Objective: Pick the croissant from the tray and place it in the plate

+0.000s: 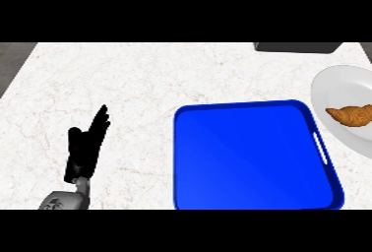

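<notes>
From my head camera: the croissant [351,116] lies on the white plate [335,88] at right, beside the bare blue tray [247,157], so I judge delivery done. My left hand [85,147] is held above the desk [131,78], fingers straight; the right is unseen.

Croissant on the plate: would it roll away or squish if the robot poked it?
The croissant is curved with tapered ends, so it would probably slide or pivot rather than roll. It lies flat on the white plate, so tipping seems unlikely. Its flaky look suggests it is light and easily squashed.
</notes>
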You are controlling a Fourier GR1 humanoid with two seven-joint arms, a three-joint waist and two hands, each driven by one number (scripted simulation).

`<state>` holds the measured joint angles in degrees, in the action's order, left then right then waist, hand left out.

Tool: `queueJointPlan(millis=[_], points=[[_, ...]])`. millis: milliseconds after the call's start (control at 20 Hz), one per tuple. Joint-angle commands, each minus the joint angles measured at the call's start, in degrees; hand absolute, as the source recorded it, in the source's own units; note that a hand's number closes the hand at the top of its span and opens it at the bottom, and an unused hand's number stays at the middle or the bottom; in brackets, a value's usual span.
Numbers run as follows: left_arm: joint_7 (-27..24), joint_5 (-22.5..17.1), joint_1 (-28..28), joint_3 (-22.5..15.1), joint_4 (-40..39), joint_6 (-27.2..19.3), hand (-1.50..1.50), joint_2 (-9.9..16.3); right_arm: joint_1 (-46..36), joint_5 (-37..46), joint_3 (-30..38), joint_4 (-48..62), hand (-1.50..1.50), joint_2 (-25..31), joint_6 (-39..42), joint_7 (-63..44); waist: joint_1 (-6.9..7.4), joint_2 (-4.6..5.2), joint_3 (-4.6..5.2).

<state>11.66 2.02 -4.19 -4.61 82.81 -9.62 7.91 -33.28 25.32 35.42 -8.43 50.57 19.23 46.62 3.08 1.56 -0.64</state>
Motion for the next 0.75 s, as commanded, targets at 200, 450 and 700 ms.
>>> queueJointPlan(millis=[200,450,700], points=[[1.7,-0.8,-0.4,0.9,2.0,1.0,0.00,1.3,0.5,-1.9,2.1,0.7,-1.50,1.2,-0.9,0.1,0.59,-0.04,-0.03],[-2.6,1.2,1.7,-0.6,-1.2,-1.3,0.00,-1.6,2.4,-2.8,3.1,0.7,-1.50,2.2,-0.6,1.7,-0.11,0.11,-0.02],[0.0,1.1,0.8,-0.6,0.7,-0.6,0.00,-0.6,3.2,-1.5,2.1,0.7,-1.50,2.2,-3.2,0.5,0.68,0.32,-0.20]])
